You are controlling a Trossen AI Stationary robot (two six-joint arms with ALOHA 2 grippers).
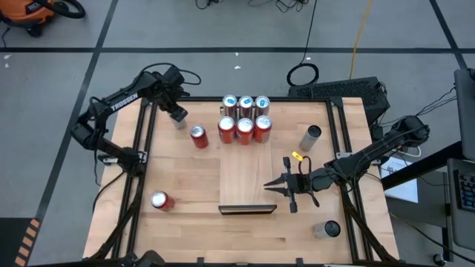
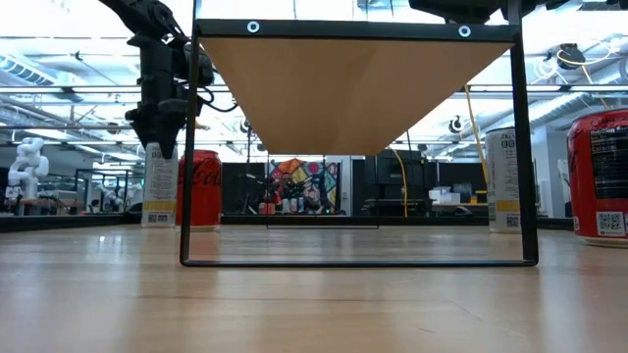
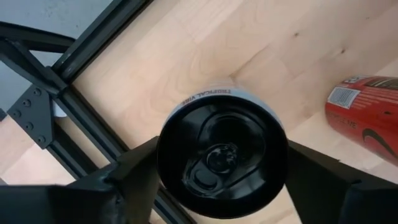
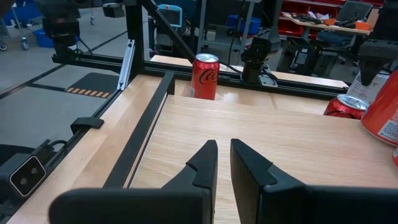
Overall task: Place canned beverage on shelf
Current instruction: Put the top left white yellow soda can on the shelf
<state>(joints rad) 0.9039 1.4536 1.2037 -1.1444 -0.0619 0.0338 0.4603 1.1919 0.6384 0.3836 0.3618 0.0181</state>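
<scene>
Left end effector (image 3: 221,186) straddling upright pale can (image 3: 221,163), fingers partly open, grip not yet firm. Risk: off-centre closure tipping can toward neighbouring red can (image 3: 365,115). Right end effector (image 4: 224,163) shut, empty, over shelf (image 1: 245,178).

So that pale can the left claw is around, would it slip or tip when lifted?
Probably neither. The left gripper straddles the pale can from both sides near its top, so it should hang upright. Its smooth round wall could slip in a loose grip. It stands upright, so rolling seems unlikely.

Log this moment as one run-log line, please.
left gripper: straddling upright white can, far-left table corner, grip not confirmed | right gripper: shut, empty, over shelf | shelf: six cans at far end
</scene>
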